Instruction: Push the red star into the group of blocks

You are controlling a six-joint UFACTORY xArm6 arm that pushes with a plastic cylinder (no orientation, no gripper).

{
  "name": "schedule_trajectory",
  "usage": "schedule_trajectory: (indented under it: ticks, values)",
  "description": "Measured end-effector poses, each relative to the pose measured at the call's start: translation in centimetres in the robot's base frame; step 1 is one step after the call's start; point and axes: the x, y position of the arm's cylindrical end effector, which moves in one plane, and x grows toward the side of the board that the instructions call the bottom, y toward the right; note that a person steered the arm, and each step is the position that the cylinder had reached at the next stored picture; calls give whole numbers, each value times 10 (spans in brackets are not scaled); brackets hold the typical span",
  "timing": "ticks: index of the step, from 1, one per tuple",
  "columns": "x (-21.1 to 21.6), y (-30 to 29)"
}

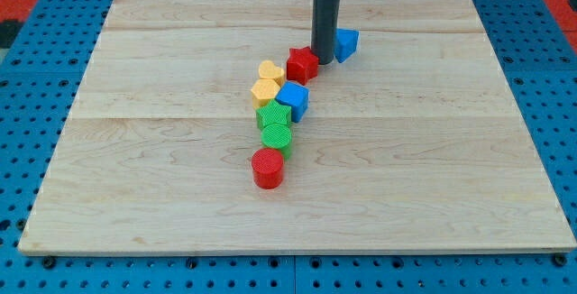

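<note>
On the wooden board (180, 195) a crooked line of blocks runs from near to far through the middle. Going left to right: two yellow blocks, one a yellow heart (270, 72) and a second yellow block (266, 91) just nearer, sit touching each other at the far-left end of the cluster. Below them come a green star (272, 115), a green cylinder (276, 137) and, nearest, a red cylinder (268, 168), packed one against the next. A blue block (293, 99) presses against the yellow pair's right side.

The red star (302, 64) lies just beyond that blue block, close enough that it looks to be touching or nearly touching the group. My tip (324, 59) stands right at the star's right edge; there is no claw here, only the bare rod. A blue triangular block (346, 44) sits apart, right of the rod.

I'd judge the job nearly done: at most a short nudge leftward and nearer would seat the star firmly.
</note>
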Motion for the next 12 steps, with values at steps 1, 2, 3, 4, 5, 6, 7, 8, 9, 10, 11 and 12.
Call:
schedule_trajectory:
  ticks: [1,2,3,4,5,6,7,8,9,10,11,12]
  values:
    - [-26,-16]
    - [-18,-44]
    - [1,-42]
    - [11,-31]
    - [8,10]
    - [16,38]
    - [20,21]
    - [20,-4]
    - [20,-26]
    - [11,-12]
    - [-34,-4]
    - [-58,28]
